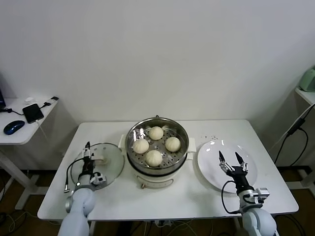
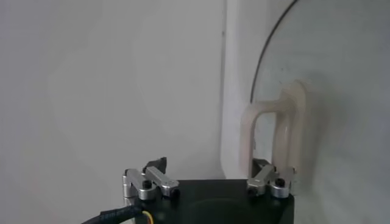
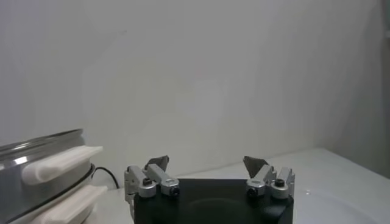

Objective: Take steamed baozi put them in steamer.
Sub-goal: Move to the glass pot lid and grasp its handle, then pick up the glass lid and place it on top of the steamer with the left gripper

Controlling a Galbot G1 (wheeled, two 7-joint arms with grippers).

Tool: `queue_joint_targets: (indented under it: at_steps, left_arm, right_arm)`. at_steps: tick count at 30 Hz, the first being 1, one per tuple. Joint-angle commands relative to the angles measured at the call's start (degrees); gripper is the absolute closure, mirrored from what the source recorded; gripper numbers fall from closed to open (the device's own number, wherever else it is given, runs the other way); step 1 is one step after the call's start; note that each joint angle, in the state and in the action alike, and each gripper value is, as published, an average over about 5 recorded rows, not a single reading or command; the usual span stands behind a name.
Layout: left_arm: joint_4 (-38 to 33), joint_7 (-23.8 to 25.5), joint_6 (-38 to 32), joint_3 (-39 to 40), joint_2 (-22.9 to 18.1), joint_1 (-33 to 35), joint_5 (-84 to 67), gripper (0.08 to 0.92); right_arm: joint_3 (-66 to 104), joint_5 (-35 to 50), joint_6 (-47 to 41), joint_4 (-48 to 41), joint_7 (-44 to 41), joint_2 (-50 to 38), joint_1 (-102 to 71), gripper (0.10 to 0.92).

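1. Your right gripper (image 1: 232, 158) hangs over the near part of the white plate (image 1: 212, 172), fingers spread apart with nothing between them. In the right wrist view the same gripper (image 3: 207, 163) shows both fingertips (image 3: 159, 163) standing well apart, closing on nothing.

2. Your left gripper (image 1: 87, 150) sits over the glass lid (image 1: 109, 169) on the left side of the table. From the head view you cannot tell how its fingers stand. In the left wrist view this gripper (image 2: 207, 164) is right at the lid's cream handle (image 2: 281, 128), with one fingertip (image 2: 157, 165) showing dark and the other hidden by the handle; it is open and does not grip the handle.

3. The plate lies flat on the table's right side, just beside the steamer.

4. The steamer (image 1: 156, 173) stands at the middle of the white table (image 1: 192, 196), between lid and plate, with its cream base below the steel pot. Its side handle (image 3: 58, 165) is seen in the right wrist view.

5. The four steamed baozi (image 1: 156, 132) sit inside the steamer on the perforated tray, arranged in a diamond, close to each other but apart.

6. A side desk (image 1: 19, 135) to the far left carries a phone (image 1: 33, 112) and a blue mouse (image 1: 13, 127).
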Motion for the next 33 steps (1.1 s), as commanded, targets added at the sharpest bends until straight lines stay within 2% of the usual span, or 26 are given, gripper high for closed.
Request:
queue_joint_targets:
  at_steps: [1, 12, 17, 21, 25, 33]
  left_arm:
    - [3.0, -0.3, -0.7, -0.3, 0.0, -0.3, -0.4, 0.260]
    - [2.5, 0.1, 0.0, -0.3, 0.4, 0.7, -4.1, 0.580]
    - [-2.1, 1.6, 2.8, 1.0, 0.7, 2.6, -8.1, 0.719]
    - [-8.6, 1.7, 9.5, 3.0, 1.2, 5.1, -7.8, 0.815]
    - [-16.4, 3.1, 17.4, 3.4, 0.6, 7.5, -5.6, 0.828]
    - [-28.9, 10.9, 24.3, -1.6, -2.4, 9.8, -1.7, 0.828]
  right_arm:
    - [0.0, 0.0, 0.1, 0.1, -0.1, -0.1, -0.3, 0.203]
    - [0.3, -0.1, -0.3, 1.4, -0.2, -0.3, -1.2, 0.203]
    - [0.7, -0.1, -1.2, 2.4, 0.0, -0.4, -1.5, 0.203]
    - [0.9, -0.1, -1.6, 3.0, 0.0, -0.4, -1.5, 0.203]
    - [1.1, -0.1, -1.7, 3.5, 0.0, -0.3, -1.6, 0.202]
    - [1.2, 0.2, -1.7, 3.9, 0.0, -0.3, -1.8, 0.202]
